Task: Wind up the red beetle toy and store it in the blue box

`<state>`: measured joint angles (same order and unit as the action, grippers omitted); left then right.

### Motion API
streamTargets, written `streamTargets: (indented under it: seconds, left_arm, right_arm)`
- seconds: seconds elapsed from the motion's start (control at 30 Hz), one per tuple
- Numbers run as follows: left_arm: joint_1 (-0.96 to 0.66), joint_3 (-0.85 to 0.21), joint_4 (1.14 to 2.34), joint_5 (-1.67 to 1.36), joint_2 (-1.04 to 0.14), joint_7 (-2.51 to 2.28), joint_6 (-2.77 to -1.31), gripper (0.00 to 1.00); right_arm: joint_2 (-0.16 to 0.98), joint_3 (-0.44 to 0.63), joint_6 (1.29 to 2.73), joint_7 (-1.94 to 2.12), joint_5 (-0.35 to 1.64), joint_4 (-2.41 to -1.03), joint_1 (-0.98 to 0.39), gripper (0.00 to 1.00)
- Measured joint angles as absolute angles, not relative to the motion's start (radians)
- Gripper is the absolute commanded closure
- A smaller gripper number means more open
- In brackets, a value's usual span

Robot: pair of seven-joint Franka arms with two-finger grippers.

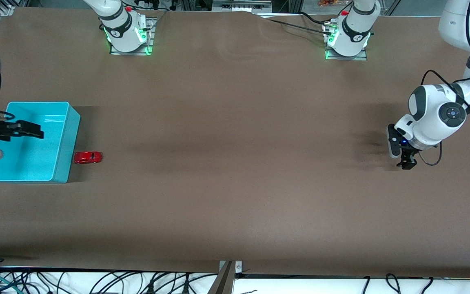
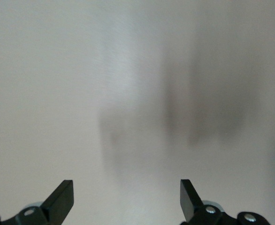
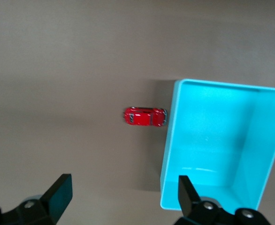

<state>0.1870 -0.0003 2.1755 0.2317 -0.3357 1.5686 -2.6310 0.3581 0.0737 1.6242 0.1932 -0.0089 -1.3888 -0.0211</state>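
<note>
The red beetle toy lies on the brown table right beside the blue box, on the box's side that faces the left arm's end. The box stands at the right arm's end of the table and holds nothing. My right gripper is open and empty, up over the box. In the right wrist view my right gripper looks down on the toy and the box. My left gripper moves open and empty over bare table at the left arm's end; my left gripper shows only tabletop in its wrist view.
The two arm bases stand along the table edge farthest from the front camera. Cables and a metal bracket lie along the nearest edge. Wide brown tabletop stretches between the toy and the left gripper.
</note>
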Motion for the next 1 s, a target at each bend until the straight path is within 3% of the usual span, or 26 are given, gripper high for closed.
streamTargets:
  seconds: [0.5, 1.0]
  left_arm:
    - [0.081, -0.005, 2.173, 0.231, -0.077, 1.222, -2.426, 0.00]
    - [0.066, -0.010, 2.112, 0.027, 0.017, 0.984, -2.194, 0.00]
  right_arm:
    - [0.403, 0.074, 1.749, 0.323, -0.010, -1.451, -0.034, 0.00]
    - [0.429, 0.075, 1.862, 0.617, -0.012, -1.543, -0.042, 0.00]
